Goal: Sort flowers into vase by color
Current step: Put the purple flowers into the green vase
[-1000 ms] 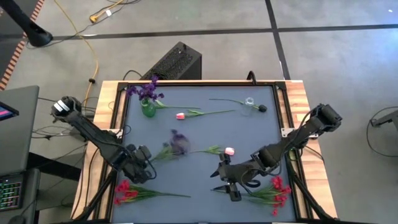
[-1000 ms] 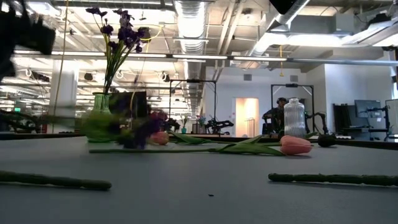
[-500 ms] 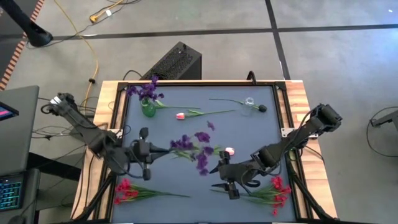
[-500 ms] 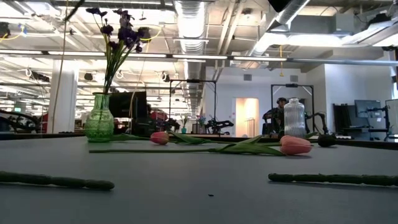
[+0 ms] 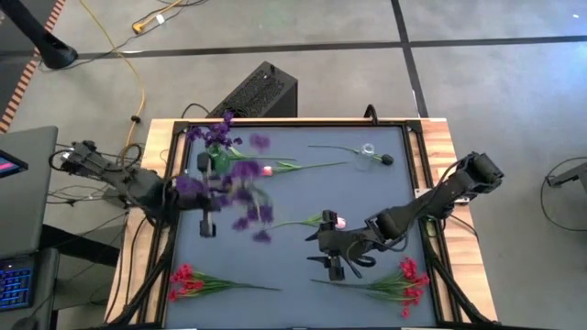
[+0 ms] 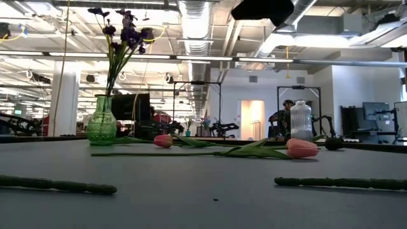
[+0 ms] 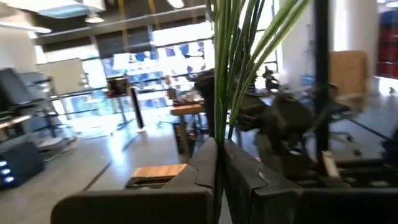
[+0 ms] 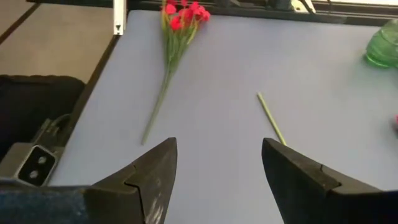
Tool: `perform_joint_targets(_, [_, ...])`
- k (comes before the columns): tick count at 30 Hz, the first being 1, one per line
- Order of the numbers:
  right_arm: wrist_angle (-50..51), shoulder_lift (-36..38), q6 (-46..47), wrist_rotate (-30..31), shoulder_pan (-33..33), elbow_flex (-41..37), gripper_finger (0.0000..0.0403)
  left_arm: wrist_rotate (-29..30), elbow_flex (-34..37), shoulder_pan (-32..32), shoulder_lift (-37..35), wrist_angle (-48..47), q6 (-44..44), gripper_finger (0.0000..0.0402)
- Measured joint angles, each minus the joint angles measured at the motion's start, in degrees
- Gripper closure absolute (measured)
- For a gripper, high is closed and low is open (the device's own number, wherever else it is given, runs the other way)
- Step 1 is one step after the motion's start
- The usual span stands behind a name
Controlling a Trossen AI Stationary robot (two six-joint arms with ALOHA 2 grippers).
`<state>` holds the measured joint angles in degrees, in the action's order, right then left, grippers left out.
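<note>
My left gripper is shut on a bunch of purple flowers, held in the air near the green vase. That vase stands upright and holds other purple blooms. Two pink tulips lie flat on the mat. Red sprays lie at the near left and near right. My right gripper is open above the mat, near the second tulip and touching nothing. A clear vase stands at the far right. My left gripper pinches the green stems of the purple bunch between its two fingers. The fingers point level over the table and lie across the stems. The bunch is lifted clear of the mat, and its blooms spread out past the gripper.
A raised frame runs round the dark mat. A loose green stem lies ahead of my right gripper, and another stem lies beside the clear vase. Bare mat lies between the two red sprays.
My left gripper has lifted the purple bunch clear of the mat and carried it toward the far edge, up to the green vase; the blooms swung from mid-table toward the far left. My right gripper has moved slightly toward the far edge, still open.
</note>
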<state>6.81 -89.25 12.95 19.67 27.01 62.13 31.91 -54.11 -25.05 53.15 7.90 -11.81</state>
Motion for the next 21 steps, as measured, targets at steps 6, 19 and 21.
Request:
perform_joint_targets(6, [0.0, 0.0, -4.4, 0.0, -3.0, 0.0, 0.0143, 0.0, 0.0, 6.3, -2.8, 0.1, -0.9, 0.0401])
perform_joint_targets(19, [0.0, 0.0, -13.2, 0.0, -11.3, -0.1, 0.0143, -2.2, 0.0, 20.5, -12.9, 2.8, -10.2, 0.0401])
perform_joint_targets(21, [0.0, 0.0, -13.5, -0.1, -12.8, -0.1, 0.0143, -2.1, 0.0, 23.0, -14.0, 3.7, -11.8, 0.0401])
